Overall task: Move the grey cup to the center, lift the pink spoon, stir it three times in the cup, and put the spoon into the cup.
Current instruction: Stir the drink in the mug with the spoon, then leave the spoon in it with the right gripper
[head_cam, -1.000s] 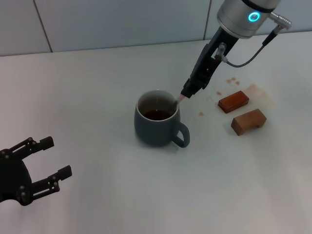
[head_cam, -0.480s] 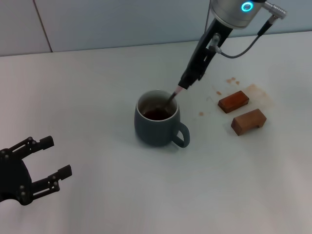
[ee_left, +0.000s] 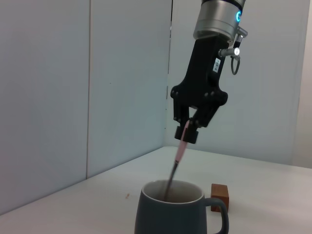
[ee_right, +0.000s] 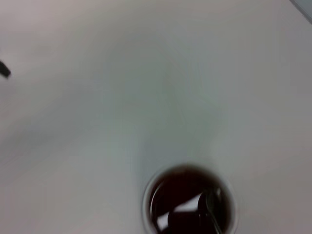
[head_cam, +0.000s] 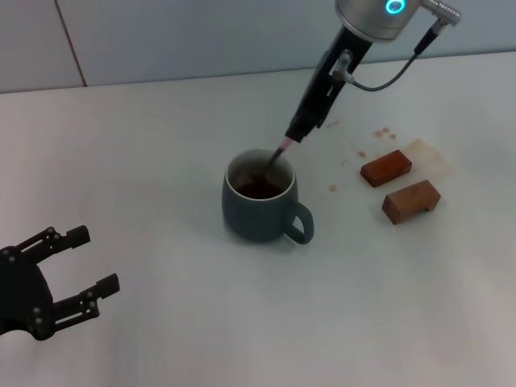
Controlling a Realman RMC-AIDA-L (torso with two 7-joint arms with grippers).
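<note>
The grey cup (head_cam: 260, 208) stands near the middle of the white table, handle toward the front right, brown liquid inside; it also shows in the left wrist view (ee_left: 176, 212) and from above in the right wrist view (ee_right: 189, 201). My right gripper (head_cam: 297, 133) hangs above the cup's far right rim and is shut on the pink spoon (head_cam: 276, 156), gripped by its pink handle (ee_left: 182, 146). The spoon slants down with its metal bowl in the liquid (ee_right: 210, 207). My left gripper (head_cam: 81, 264) is open and empty at the front left, far from the cup.
Two brown wooden blocks (head_cam: 386, 168) (head_cam: 411, 201) lie to the right of the cup, with small brown stains (head_cam: 381, 132) on the table around them. A tiled wall runs along the table's far edge.
My right gripper has moved left and farther back with the spoon, which now stands steeper with its bowl nearer the cup's middle. The cup and left arm have not moved.
</note>
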